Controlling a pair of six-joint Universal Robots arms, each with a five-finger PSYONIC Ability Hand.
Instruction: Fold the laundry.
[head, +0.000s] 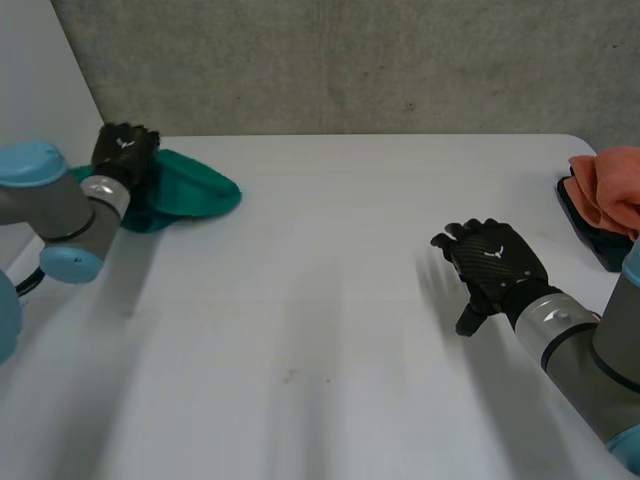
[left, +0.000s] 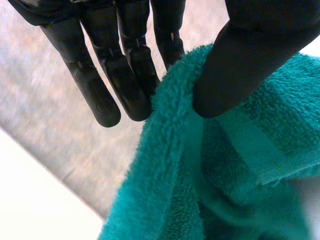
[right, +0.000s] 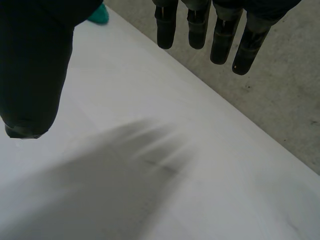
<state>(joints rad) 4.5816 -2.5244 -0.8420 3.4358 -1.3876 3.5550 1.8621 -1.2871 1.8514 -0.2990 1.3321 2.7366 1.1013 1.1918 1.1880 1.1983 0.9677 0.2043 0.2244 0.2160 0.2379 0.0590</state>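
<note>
The white desk lies open across its middle and near side, leaving wide room between the two arms. Its far edge runs along a concrete wall, and its far right corner is rounded.

The teal towel is bunched in a rounded heap at the far left corner of the desk, close to the far edge. It is thick terry with a flatter woven band across it, and one edge stands up in a soft ridge. The left robot hand sits on the side of the heap nearest the desk's left edge. In the left wrist view that raised edge is pinched between the thumb and the straight fingers, so this hand is clamped on the cloth.

The right robot hand is over the open right half of the desk, well apart from the towel. It is palm down, with its fingers straight and spread and the thumb held away from them, and it holds nothing.

At the desk's right edge an orange cloth lies crumpled on a dark flat object. Both are beside the right arm and apart from the right hand.
</note>
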